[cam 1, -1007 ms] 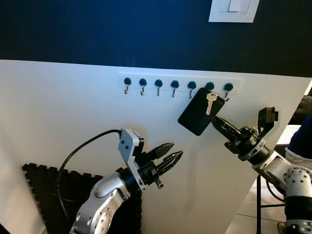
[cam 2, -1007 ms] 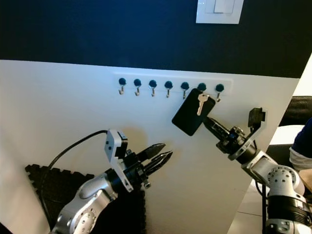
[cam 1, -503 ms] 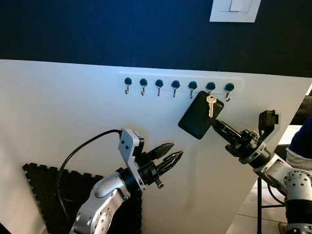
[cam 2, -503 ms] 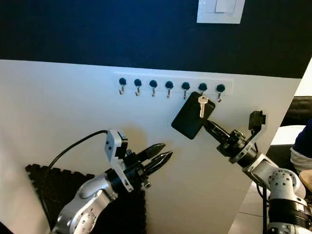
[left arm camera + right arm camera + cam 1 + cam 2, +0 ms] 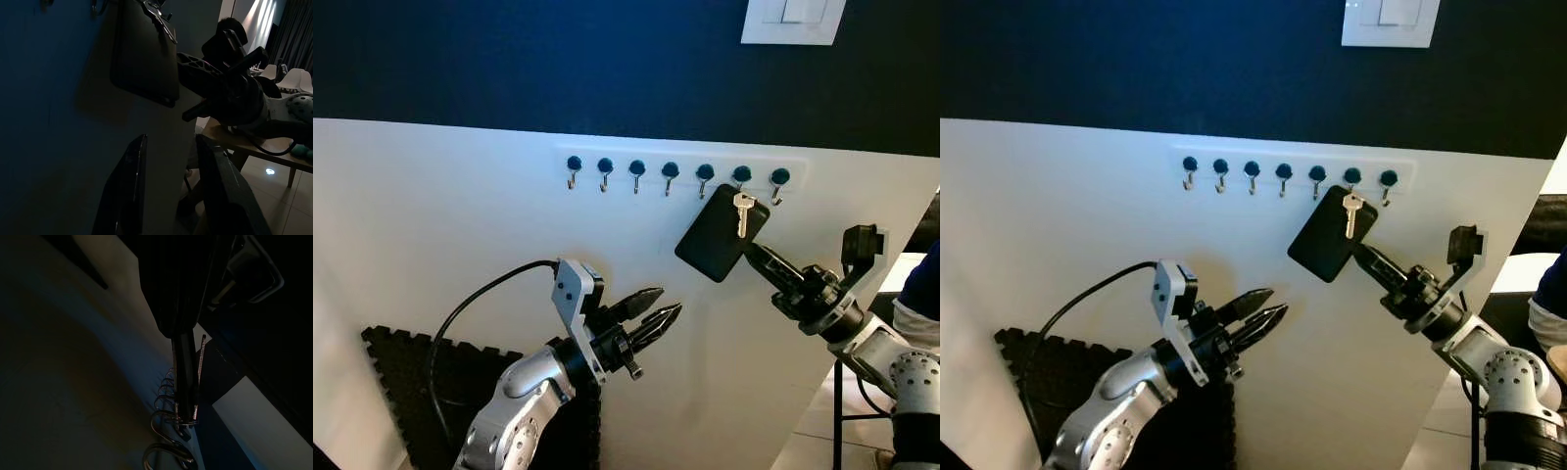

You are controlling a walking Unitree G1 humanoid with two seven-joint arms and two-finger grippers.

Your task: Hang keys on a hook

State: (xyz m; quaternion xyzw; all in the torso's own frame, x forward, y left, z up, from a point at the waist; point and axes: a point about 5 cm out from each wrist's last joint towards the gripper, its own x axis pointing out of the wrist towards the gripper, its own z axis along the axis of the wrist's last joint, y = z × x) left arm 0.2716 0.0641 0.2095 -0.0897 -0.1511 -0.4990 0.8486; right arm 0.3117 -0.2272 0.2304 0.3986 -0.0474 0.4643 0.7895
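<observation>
A white rail (image 5: 681, 160) with several small dark-knobbed hooks is fixed to the white wall. A flat black key fob (image 5: 713, 237) with a silver key (image 5: 742, 211) hangs tilted just under the sixth hook (image 5: 742, 177). My right gripper (image 5: 756, 257) is shut on the fob's lower right corner, reaching up from the right. In the right wrist view the fob's edge (image 5: 184, 357) runs toward the metal hooks (image 5: 165, 427). My left gripper (image 5: 658, 307) is raised lower left of the fob, open and empty, with its fingers (image 5: 126, 191) pointing at the fob (image 5: 144, 58).
A white light switch (image 5: 793, 20) sits on the dark upper wall. A black foam mat (image 5: 406, 377) leans low on the left, with a black cable (image 5: 470, 304) running to my left arm. A person's blue sleeve (image 5: 920, 294) is at the right edge.
The whole view has shifted slightly. My right arm has sunk a little while still gripping the fob under the sixth hook. The left arm is unchanged.
</observation>
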